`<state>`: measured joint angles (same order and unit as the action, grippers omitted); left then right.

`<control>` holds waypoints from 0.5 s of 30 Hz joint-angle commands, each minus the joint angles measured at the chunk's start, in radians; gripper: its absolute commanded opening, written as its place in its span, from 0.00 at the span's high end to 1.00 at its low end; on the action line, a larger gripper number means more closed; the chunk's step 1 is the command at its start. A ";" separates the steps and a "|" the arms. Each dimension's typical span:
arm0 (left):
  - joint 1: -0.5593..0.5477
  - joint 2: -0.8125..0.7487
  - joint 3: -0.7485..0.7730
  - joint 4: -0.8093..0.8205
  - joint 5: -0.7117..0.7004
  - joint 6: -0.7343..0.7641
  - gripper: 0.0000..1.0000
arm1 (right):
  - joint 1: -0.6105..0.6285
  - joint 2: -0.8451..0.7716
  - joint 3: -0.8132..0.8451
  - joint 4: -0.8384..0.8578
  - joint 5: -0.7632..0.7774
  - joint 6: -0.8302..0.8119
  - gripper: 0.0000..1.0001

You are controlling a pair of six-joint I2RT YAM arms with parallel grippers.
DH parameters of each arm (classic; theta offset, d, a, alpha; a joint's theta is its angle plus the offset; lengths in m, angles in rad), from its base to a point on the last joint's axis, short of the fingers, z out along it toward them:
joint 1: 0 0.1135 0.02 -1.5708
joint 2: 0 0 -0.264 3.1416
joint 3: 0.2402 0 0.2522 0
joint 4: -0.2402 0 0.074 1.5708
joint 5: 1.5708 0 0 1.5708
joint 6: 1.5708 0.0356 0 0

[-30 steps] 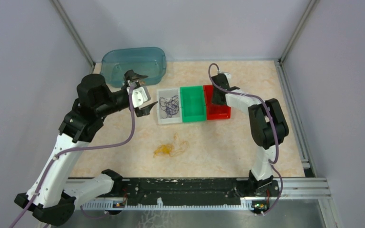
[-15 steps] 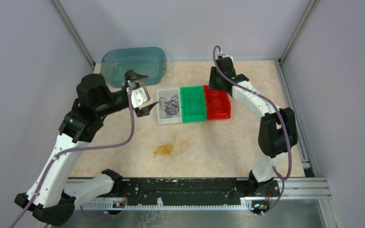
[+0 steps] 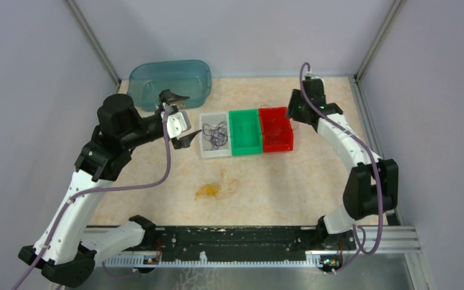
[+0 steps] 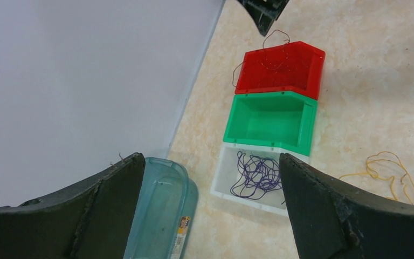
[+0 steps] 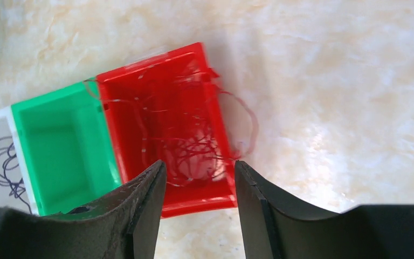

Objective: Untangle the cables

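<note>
The right pincer (image 5: 199,167) is hanging half apart and empty, with the red wire (image 5: 188,145) lying directly beneath it in the red bin (image 5: 194,204) (one loop spilling over the rim). Lift straight up, avoiding snags. The left pincer (image 4: 210,157) is hovering wide apart, empty.

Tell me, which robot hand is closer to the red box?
Right. The right gripper hangs just beside the red box's right edge. The left gripper is farther off, next to the white box, with the green box between.
</note>
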<state>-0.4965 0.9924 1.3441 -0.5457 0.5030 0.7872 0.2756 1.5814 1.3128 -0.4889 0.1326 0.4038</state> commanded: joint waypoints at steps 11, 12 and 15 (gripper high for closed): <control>0.007 -0.013 0.026 0.003 0.026 0.021 0.01 | -0.207 -0.031 -0.185 0.274 -0.260 0.077 0.55; 0.007 -0.013 0.027 0.003 0.027 0.020 0.01 | -0.213 -0.018 -0.190 0.284 -0.266 0.076 0.55; 0.007 -0.011 0.033 -0.001 0.028 0.018 0.01 | -0.220 0.018 -0.206 0.311 -0.256 0.049 0.58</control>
<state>-0.4965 0.9924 1.3441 -0.5461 0.5091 0.7975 0.0753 1.5673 1.1175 -0.2787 -0.0875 0.4725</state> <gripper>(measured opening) 0.990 0.434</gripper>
